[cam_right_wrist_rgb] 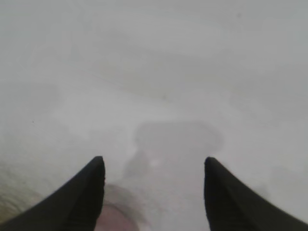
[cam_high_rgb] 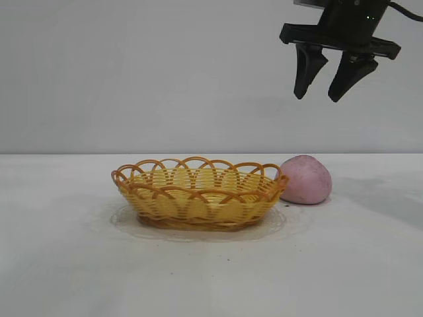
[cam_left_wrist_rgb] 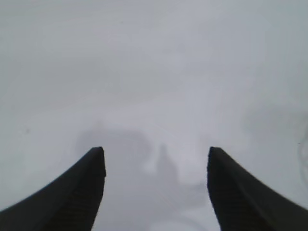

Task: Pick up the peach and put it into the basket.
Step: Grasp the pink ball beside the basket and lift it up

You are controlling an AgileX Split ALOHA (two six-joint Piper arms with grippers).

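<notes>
Peach (cam_high_rgb: 305,179) on surface (cam_high_rgb: 344,264), touching right end of basket (cam_high_rgb: 198,195); lower left edge hidden behind rim. Right hand (cam_high_rgb: 324,92) high above peach, fingers apart, arm cut off. Left hand (cam_left_wrist_rgb: 156,159) fingers apart, over bare surface.

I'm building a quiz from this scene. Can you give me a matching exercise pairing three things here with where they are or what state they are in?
Things:
1. dull pink rounded peach
2. shallow yellow-tan woven wicker basket
3. right arm's black hand

Places or states:
A. open, high above the table
B. on the table with nothing inside that shows
C. on the table against the basket's right end

Pairs: 1-C, 2-B, 3-A
</notes>
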